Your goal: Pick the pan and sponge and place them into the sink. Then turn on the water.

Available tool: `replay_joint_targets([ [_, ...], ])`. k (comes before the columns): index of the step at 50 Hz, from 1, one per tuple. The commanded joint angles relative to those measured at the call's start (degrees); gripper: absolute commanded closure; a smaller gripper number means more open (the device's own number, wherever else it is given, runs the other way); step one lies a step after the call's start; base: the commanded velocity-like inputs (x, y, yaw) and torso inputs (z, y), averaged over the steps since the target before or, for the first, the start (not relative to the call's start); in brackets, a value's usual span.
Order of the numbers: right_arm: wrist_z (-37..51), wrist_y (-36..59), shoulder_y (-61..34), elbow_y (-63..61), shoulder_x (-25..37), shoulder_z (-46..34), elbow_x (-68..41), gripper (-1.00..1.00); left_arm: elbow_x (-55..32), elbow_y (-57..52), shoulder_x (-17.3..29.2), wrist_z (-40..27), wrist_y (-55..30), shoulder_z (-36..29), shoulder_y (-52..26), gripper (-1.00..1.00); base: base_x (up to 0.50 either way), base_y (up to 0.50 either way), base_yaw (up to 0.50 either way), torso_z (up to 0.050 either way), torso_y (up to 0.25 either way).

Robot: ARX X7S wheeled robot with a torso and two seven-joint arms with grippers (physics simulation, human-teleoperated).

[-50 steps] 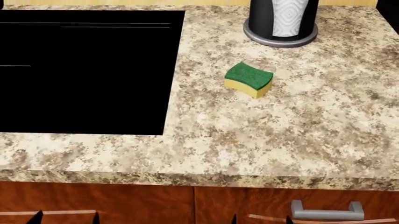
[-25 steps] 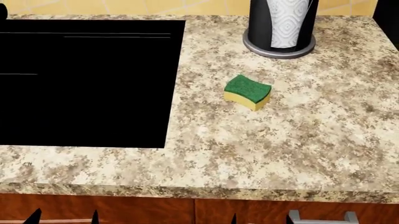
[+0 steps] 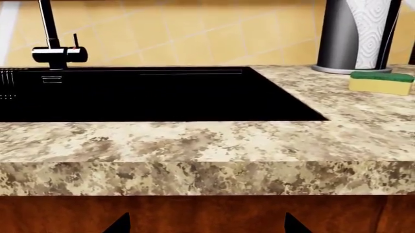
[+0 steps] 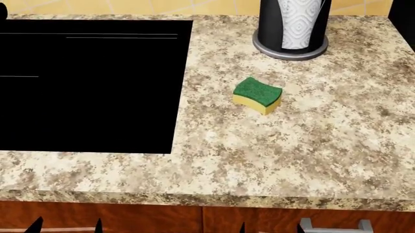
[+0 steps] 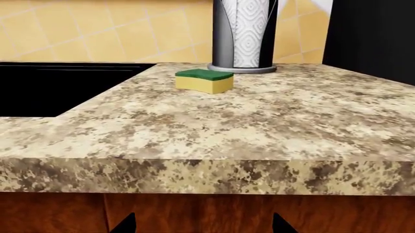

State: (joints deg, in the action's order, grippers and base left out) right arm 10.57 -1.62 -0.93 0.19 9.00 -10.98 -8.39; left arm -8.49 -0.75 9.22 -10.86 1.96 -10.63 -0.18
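Note:
The sponge (image 4: 257, 95), green on yellow, lies on the speckled counter right of the black sink (image 4: 91, 82). It also shows in the left wrist view (image 3: 380, 82) and the right wrist view (image 5: 204, 80). The sink's faucet (image 3: 55, 39) stands at the basin's back; no water stream shows. The pan is out of view. My left gripper (image 4: 67, 227) and right gripper (image 4: 271, 228) hang open and empty below the counter's front edge, in front of the wooden cabinet. Only the tips show in the left wrist view (image 3: 206, 225) and the right wrist view (image 5: 203, 225).
A paper towel roll in a dark holder (image 4: 292, 24) stands behind the sponge. A tall black block (image 5: 370, 39) stands at the counter's right end. A grey drawer handle (image 4: 334, 225) is on the cabinet front. Yellow tiles back the counter.
The head view has shifted so the counter, sink and sponge sit lower in the picture than in the oldest head view. Nothing on the counter has moved. Both grippers stay low.

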Motion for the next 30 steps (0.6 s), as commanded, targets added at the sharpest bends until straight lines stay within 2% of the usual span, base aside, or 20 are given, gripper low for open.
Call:
replay_joint_targets([
  [1,0.26,-0.10,-0.18,0.16,0.34,-0.47,-0.42,-1.00,0.18,-0.35,0.58,0.14,0.37,-1.12,0.14,-1.00,0.00,0.00,0.00,0.000,0.000],
  [11,1.27,1.13,-0.06,-2.79,1.14,-0.65,-0.18,-1.00,-3.22,-2.79,1.10,0.62,-0.58,-0.25,1.12,-1.00,0.00,0.00,0.00,0.000,0.000],
  [12,1.55,3.27,-0.39,-5.03,1.56,-0.75,-0.10,-1.00,-2.95,-3.62,1.45,-0.16,-3.10,-0.32,1.19,-1.00,0.00,0.00,0.00,0.000,0.000],
  [13,1.74,5.41,-0.55,-8.81,2.15,-0.73,-0.45,-1.00,-7.65,-6.40,1.02,-0.02,-6.95,1.03,1.64,-1.00,0.00,0.00,0.00,0.000,0.000],
  [14,2.23,8.26,-0.80,-12.22,2.67,-0.59,-0.63,-1.00,-5.17,-9.37,2.47,-0.83,-7.84,0.02,2.40,-1.00,0.00,0.00,0.00,0.000,0.000],
  [16,2.73,11.89,-1.17,-16.24,3.60,-0.44,-0.78,-1.00,-8.53,-15.60,3.59,-1.38,-13.59,1.14,2.01,-1.00,0.00,0.00,0.00,0.000,0.000],
  [21,4.36,21.28,-1.75,-26.61,5.55,2.27,-3.98,-1.00,-9.42,-23.55,5.12,-3.88,-21.08,0.88,0.53,-1.00,0.00,0.00,0.00,0.000,0.000],
  [26,5.33,31.93,-5.38,-34.89,8.08,4.10,-6.66,-1.00,-12.12,-32.78,6.23,-5.88,-31.49,-0.31,-3.33,-1.00,0.00,0.00,0.00,0.000,0.000],
  [30,4.92,40.41,-10.31,-39.08,10.03,6.49,-10.63,-1.00,-16.48,-38.64,6.61,-8.53,-42.62,1.21,-9.61,-1.00,0.00,0.00,0.00,0.000,0.000],
])
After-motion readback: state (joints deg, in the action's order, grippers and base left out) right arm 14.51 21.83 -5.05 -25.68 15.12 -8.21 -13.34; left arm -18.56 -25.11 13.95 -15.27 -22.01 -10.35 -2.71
